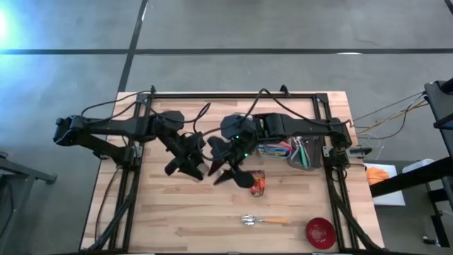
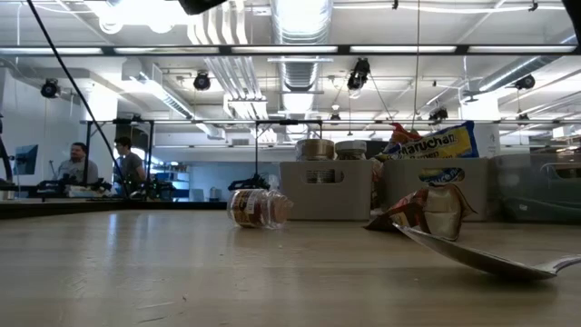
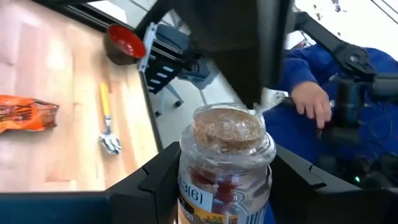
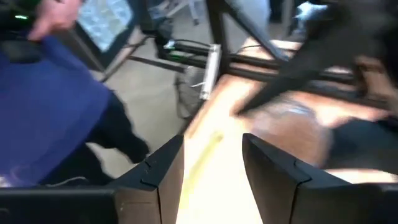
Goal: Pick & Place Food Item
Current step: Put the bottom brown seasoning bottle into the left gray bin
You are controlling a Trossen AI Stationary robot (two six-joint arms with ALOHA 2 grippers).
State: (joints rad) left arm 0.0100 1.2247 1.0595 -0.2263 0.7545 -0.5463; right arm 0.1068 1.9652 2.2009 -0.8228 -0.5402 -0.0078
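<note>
A clear glass jar [image 3: 227,155] with a printed label and a brown-covered mouth [image 3: 229,127] sits between the fingers of my left gripper [image 1: 185,164], high over the middle of the table. My right gripper [image 1: 230,170] meets it from the right. Its fingers stand apart with nothing between them in the right wrist view [image 4: 211,168]. One dark finger [image 3: 256,87] hangs just over the jar's rim. Another jar [image 2: 259,207] lies on its side on the table. An orange snack packet [image 1: 258,183] lies flat to its right. My left gripper pinches the jar's body below the neck [image 3: 186,186], one finger on each side. The fingers come nearly level from the table's left. The jar is lifted clear of the table with its mouth up. Whether my right gripper touches the jar's rim I cannot tell.
A bin [image 1: 297,152] with cans and noodle packs stands at the back right. A yellow-handled spoon [image 1: 263,221] and a red bowl [image 1: 320,232] lie near the front right. A person in blue [image 3: 311,106] sits past the table's near edge.
</note>
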